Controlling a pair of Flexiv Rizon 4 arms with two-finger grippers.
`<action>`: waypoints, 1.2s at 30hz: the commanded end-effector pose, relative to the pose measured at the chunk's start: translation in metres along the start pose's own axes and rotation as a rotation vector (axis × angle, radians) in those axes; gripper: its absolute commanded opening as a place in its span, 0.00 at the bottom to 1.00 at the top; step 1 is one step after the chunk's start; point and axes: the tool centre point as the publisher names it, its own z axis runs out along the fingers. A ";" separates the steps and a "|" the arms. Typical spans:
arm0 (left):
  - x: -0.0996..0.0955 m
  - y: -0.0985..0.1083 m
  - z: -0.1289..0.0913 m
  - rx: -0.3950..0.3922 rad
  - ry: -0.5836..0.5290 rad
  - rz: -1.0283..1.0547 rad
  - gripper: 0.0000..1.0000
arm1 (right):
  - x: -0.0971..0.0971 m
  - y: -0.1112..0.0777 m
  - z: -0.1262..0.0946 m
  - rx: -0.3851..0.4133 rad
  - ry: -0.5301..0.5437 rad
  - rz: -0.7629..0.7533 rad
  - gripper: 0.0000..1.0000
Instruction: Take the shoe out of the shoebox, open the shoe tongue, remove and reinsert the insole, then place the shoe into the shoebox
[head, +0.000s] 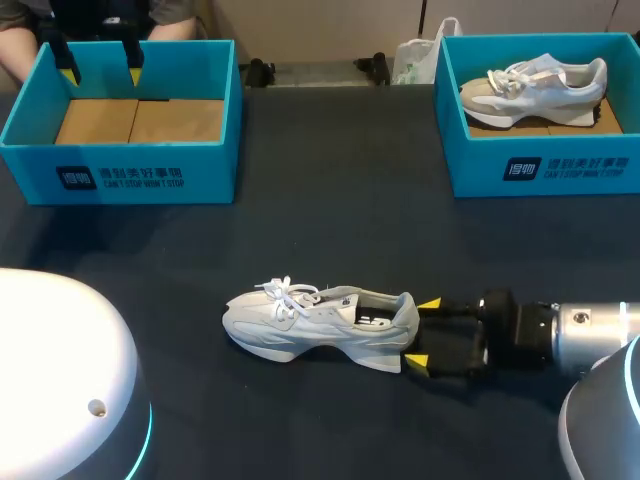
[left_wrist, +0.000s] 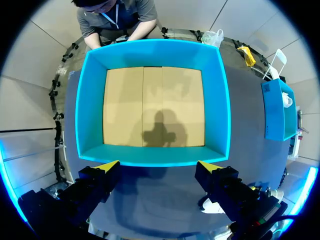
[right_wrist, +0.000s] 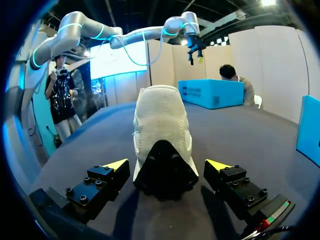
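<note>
Heel first, close in by the near edge of the tabletop (head: 330, 210): right gripper (head: 422, 333) spread wide, one yellow tip on either side of the heel of the shoe (head: 300, 325), just beside it but apart, holding nothing. Could shove the shoe along toward the left edge if pushed further in before closing, with nothing bracing the toe. Could also pinch only the soft collar and crush it, or catch the sole low and tip the shoe onto its side. Upright at this moment, sole down, toe toward the left edge, laces (head: 285, 294) looking tied over the tongue. Likely to fight any attempt to fold that tongue back, and to drag the whole shoe along if worked by one claw alone. Insole not clearly visible inside the dark opening, so hard to say how firmly seated. Further out, at the far left corner, left gripper (left_wrist: 159, 166) hanging above the left shoebox (left_wrist: 150, 47), bare cardboard floor showing below, fingers wide apart, gripping nothing, well apart from the shoe. Too far off to steady anything, and at risk of clipping the box wall if dropped low before crossing over. At the far right corner, second shoebox (head: 540, 170) with another shoe (head: 535, 90) lying in it: some danger of returning the worked shoe to that occupied box.
</note>
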 end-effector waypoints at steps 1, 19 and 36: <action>0.000 0.000 0.000 0.000 0.000 0.000 1.00 | 0.001 0.001 0.013 0.005 0.009 0.001 1.00; 0.000 0.000 0.000 0.000 0.000 0.000 1.00 | 0.003 0.009 0.037 -0.010 0.024 -0.004 1.00; 0.000 0.000 0.000 0.000 0.000 0.000 1.00 | 0.003 0.009 0.056 -0.018 0.051 -0.004 1.00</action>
